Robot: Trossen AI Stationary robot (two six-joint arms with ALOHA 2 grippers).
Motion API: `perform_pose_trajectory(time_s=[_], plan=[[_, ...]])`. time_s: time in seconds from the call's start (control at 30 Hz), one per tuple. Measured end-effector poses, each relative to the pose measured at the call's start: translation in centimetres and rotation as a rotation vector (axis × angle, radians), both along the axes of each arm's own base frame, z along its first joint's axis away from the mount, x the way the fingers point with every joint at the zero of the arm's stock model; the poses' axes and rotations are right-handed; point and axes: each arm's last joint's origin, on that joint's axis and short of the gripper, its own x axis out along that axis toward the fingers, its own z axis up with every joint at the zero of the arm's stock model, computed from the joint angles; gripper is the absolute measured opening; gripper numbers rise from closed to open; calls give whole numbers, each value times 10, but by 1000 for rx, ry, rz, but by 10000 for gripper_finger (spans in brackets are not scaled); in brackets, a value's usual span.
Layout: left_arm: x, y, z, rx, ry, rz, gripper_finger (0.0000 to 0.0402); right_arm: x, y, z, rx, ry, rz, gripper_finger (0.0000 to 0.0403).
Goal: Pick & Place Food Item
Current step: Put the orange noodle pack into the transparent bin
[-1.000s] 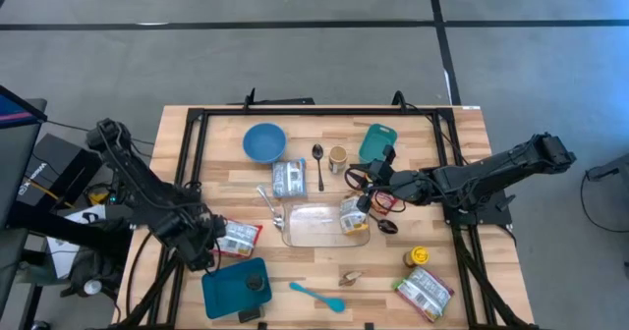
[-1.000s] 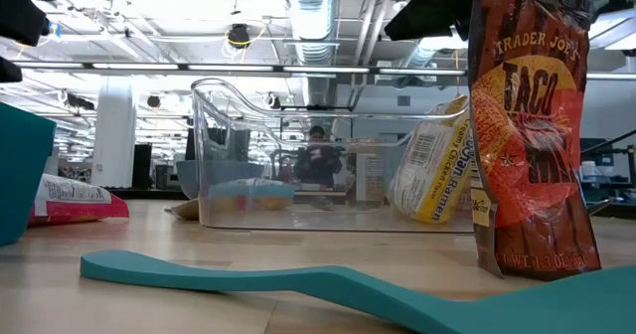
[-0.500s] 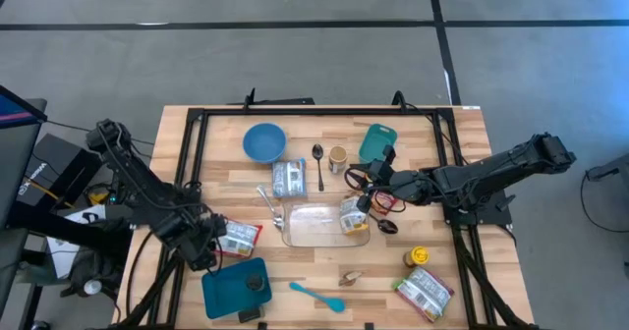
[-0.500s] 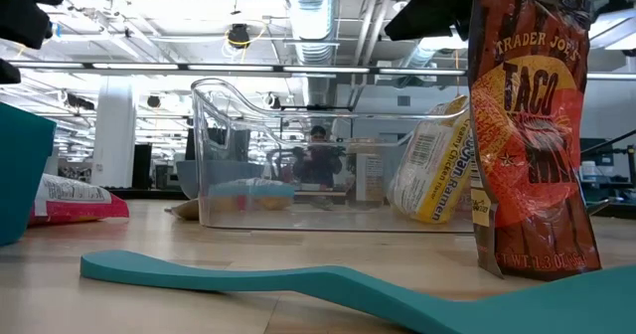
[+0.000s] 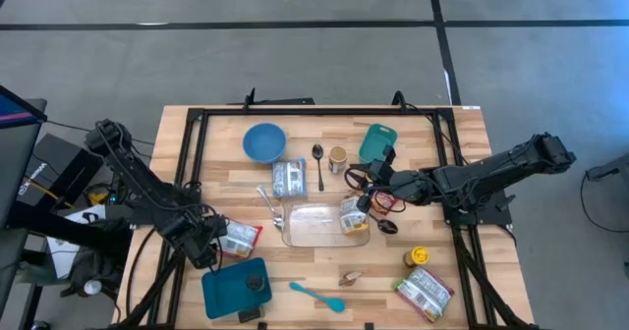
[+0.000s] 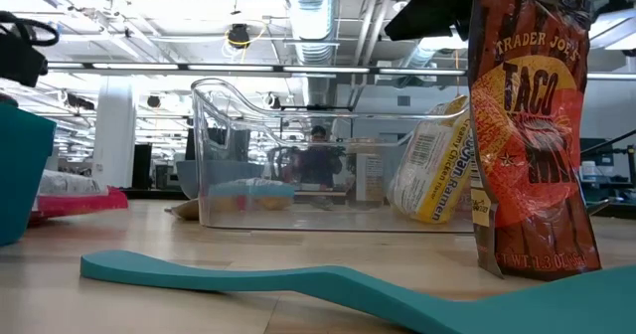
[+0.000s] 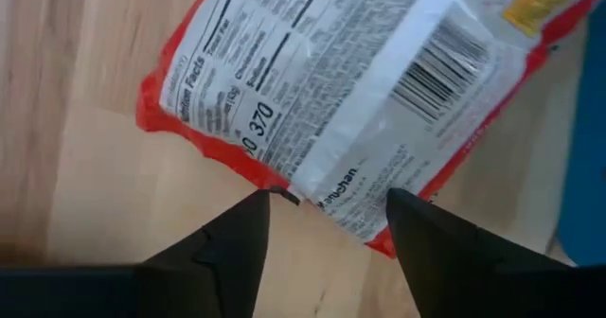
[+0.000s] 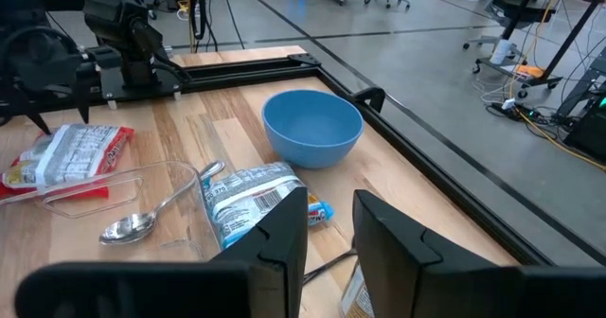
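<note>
Landmark: clear plastic container at the centre of the table.

Left claw: positioned left of the container, over the near-left part of the table, just above the edge of a red-and-white ramen packet. Fingers spread, one on each side of the packet's edge, not pinching it. Packet lying flat on the table, label side with barcode and nutrition panel facing up, left of the container and just behind the teal square tray.

Right claw: positioned at the container's right end, above a yellow-and-white noodle packet standing inside against the right wall. Fingers held with a narrow gap; cannot tell whether anything is pinched.

Behind the container: blue bowl, silver foil packet, spoon. In front of it: teal spatula. Front right of it: Trader Joe's taco mix pouch, upright in the low view.
</note>
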Motion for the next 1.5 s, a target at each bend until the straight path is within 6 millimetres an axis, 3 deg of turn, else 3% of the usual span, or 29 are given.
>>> perform_pose_trajectory(time_s=[0.4,1.17,1.5], plan=[[1,2,-11,11,-73,8,214,0,0,0,0,0,0,82],[1,4,-17,15,-118,21,17,0,0,0,0,0,0,82],[2,2,-17,-5,-134,22,0,0,0,0,0,0,0,82]])
